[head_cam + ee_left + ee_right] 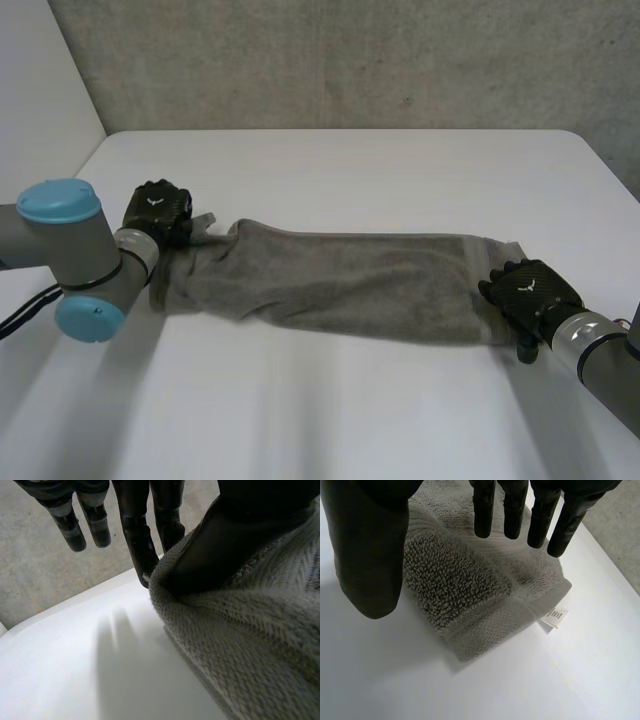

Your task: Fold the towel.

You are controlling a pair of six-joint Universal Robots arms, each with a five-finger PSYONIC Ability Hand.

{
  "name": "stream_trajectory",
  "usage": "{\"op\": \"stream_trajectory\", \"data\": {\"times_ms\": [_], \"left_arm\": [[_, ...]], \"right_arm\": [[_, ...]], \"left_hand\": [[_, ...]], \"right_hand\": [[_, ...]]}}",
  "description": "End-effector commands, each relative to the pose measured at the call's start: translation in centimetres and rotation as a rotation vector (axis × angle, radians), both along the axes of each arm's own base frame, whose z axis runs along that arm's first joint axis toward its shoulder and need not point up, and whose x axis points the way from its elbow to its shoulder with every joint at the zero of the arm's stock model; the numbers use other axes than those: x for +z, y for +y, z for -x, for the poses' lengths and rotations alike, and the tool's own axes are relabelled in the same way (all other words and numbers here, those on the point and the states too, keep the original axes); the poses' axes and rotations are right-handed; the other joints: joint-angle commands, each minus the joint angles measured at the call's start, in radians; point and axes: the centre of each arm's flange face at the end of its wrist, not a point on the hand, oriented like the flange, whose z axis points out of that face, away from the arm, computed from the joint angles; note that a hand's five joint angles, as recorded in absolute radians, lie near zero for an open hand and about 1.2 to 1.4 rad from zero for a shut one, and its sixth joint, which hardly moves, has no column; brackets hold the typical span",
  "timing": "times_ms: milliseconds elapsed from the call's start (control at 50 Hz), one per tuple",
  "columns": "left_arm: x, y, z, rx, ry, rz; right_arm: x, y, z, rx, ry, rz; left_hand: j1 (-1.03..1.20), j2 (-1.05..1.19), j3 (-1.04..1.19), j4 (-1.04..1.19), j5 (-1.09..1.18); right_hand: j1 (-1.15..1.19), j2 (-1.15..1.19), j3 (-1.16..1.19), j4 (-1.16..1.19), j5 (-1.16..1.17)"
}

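Bare concrete wall (350,60) backs the white table (350,160), and your towel (350,280) lies across it as a long, narrow grey band running from one hand to the other. Your left hand (157,210) is at the towel's left end, which is bunched and drawn up toward it. Your right hand (527,288) sits at the opposite end, at the near corner. To fold well, I'd have you close the right hand on its corner before anything moves, so both ends rise together. Then carry one end over to meet the other, keeping the band taut enough that it doesn't sag and crease in the middle. From the head view alone you can't read either grasp. The left wrist view shows the cloth nipped between the thumb (235,540) and the nearest straight finger, with the outer fingers hanging free. The right wrist view shows the right hand spread wide and holding nothing, its fingers (512,510) hovering straight over a corner that lies flat on the table. That view also shows a small white label (555,617) poking out at the corner's hem. Aim the pinch just inside that hem, where the weave is flatter.
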Motion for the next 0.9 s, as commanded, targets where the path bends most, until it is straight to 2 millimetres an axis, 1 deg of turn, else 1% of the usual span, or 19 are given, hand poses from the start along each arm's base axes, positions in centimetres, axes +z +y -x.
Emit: {"op": "stream_trajectory", "data": {"times_ms": [20,220,360,400,420,440,460,500,520,560,580,620,680,720,780,820,840,880,900], "left_arm": [[0.1,-1.2,-0.8,0.102,0.002,0.02],[1.7,-1.9,-1.6,0.156,0.058,0.055],[0.9,-1.7,-1.6,0.153,0.048,0.03],[0.4,-1.2,-1.2,0.138,0.044,0.011],[0.4,-1.2,-1.2,0.138,0.044,0.011],[0.6,-1.0,-1.1,0.133,0.044,0.012],[0.6,-1.0,-1.1,0.133,0.044,0.012],[1.2,-0.5,-1.1,0.129,0.042,-0.003],[1.2,-0.5,-1.1,0.129,0.042,-0.004],[2.9,0.0,-1.5,0.134,0.041,-0.009],[2.9,0.0,-1.5,0.134,0.041,-0.009],[4.7,0.8,-1.7,0.118,0.044,-0.015],[5.3,1.4,-1.7,0.097,0.046,-0.026],[6.1,3.0,-1.8,0.054,0.047,-0.051],[6.4,3.8,-2.1,0.039,0.048,-0.066],[6.4,6.2,-2.4,-0.007,0.046,-0.111],[6.4,6.2,-2.4,-0.007,0.046,-0.111],[6.1,8.8,-2.3,-0.061,0.04,-0.152],[6.1,8.9,-2.3,-0.061,0.04,-0.152]], "right_arm": [[0.0,0.0,0.0,0.0,0.0,0.002],[0.0,0.0,0.0,-0.001,0.0,-0.001],[0.0,0.0,0.0,0.0,0.0,0.0],[0.0,-0.1,0.0,-0.001,0.0,0.002],[0.0,-0.1,0.0,-0.001,0.0,0.002],[0.0,-0.1,0.0,-0.001,0.0,0.002],[0.0,0.0,0.0,-0.001,0.0,0.002],[0.1,0.0,0.0,-0.001,0.0,0.003],[0.2,0.0,0.0,-0.001,-0.001,0.006],[0.2,0.0,0.0,-0.003,-0.002,0.008],[0.3,0.0,0.0,-0.003,-0.002,0.011],[0.4,0.0,0.0,-0.003,-0.002,0.014],[0.5,0.0,0.0,-0.003,-0.002,0.014],[0.5,0.1,0.1,-0.003,-0.002,0.015],[0.6,0.2,0.1,-0.003,-0.002,0.015],[0.6,0.2,0.1,-0.003,-0.002,0.015],[0.6,0.2,0.1,-0.003,-0.002,0.015],[0.6,0.2,0.1,-0.003,-0.003,0.017],[0.6,0.2,0.1,-0.003,-0.003,0.017]], "left_hand": [[-0.033,-0.068,-0.048,-0.054,-0.069],[-0.024,-0.059,-0.048,-0.054,-0.06],[-0.098,-0.132,-0.048,-0.054,-0.134],[-0.43,-0.465,-0.048,-0.054,-0.466],[-0.432,-0.467,-0.048,-0.054,-0.468],[-0.647,-0.682,-0.048,-0.054,-0.683],[-0.649,-0.684,-0.048,-0.054,-0.685],[-1.02,-1.055,-0.048,-0.054,-1.056],[-1.022,-1.057,-0.048,-0.054,-1.058],[-1.063,-1.098,-0.048,-0.054,-1.099],[-1.063,-1.098,-0.048,-0.054,-1.099],[-1.066,-1.101,-0.048,-0.054,-1.102],[-1.066,-1.101,-0.048,-0.054,-1.102],[-1.049,-1.084,-0.048,-0.054,-1.085],[-1.016,-1.051,-0.048,-0.054,-1.052],[-0.947,-0.981,-0.048,-0.054,-0.983],[-0.946,-0.981,-0.048,-0.054,-0.982],[-0.879,-0.913,-0.048,-0.054,-0.915],[-0.878,-0.913,-0.048,-0.054,-0.914]], "right_hand": [[0.036,0.036,-0.046,-0.076,0.006],[0.033,0.033,-0.046,-0.076,0.003],[0.036,0.036,-0.046,-0.076,0.006],[0.036,0.036,-0.046,-0.076,0.006],[0.036,0.036,-0.046,-0.076,0.006],[0.036,0.036,-0.046,-0.076,0.006],[0.036,0.036,-0.046,-0.076,0.006],[0.036,0.036,-0.046,-0.076,0.006],[0.036,0.036,-0.046,-0.076,0.006],[0.036,0.036,-0.046,-0.076,0.006],[0.036,0.036,-0.046,-0.076,0.006],[0.039,0.039,-0.046,-0.076,0.009],[0.039,0.039,-0.046,-0.076,0.009],[0.036,0.036,-0.046,-0.076,0.006],[0.039,0.039,-0.046,-0.076,0.009],[0.039,0.039,-0.046,-0.076,0.009],[0.039,0.039,-0.046,-0.076,0.009],[0.039,0.039,-0.046,-0.076,0.009],[0.039,0.039,-0.046,-0.076,0.009]]}}
